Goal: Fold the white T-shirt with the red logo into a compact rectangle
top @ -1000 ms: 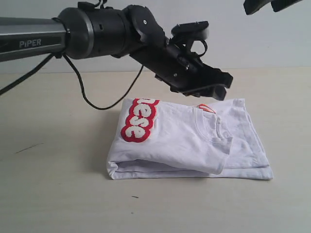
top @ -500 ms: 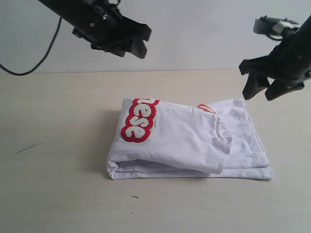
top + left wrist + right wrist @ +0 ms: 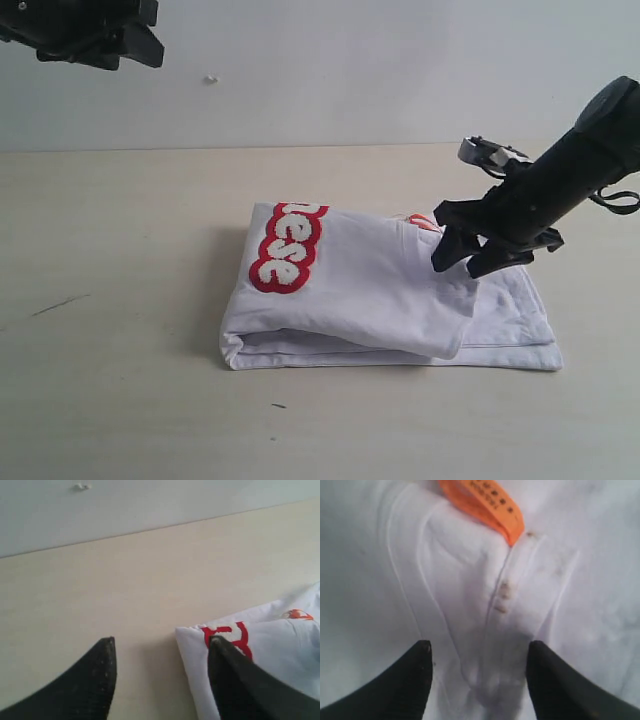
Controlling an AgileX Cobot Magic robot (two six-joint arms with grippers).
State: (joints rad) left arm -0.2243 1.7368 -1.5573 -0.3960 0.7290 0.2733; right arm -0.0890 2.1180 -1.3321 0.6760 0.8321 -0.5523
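Observation:
The white T-shirt (image 3: 370, 295) lies folded into a thick rectangle on the table, its red logo (image 3: 285, 247) showing on the upper left of the fold. My right gripper (image 3: 463, 262) is open, its tips just above the ribbed collar (image 3: 512, 615) near the orange neck tag (image 3: 485, 502). Nothing is clamped between its fingers. My left gripper (image 3: 95, 42) is open and raised high at the far left, away from the shirt. In the left wrist view the shirt's corner (image 3: 192, 640) with part of the red logo (image 3: 230, 635) shows past one finger.
The pale wooden table (image 3: 120, 300) surrounds the shirt on all sides. A light wall (image 3: 330, 70) stands behind the table's far edge.
My right gripper has come down from the upper right onto the shirt's collar area. My left gripper has pulled back further up and to the left. The shirt has not moved.

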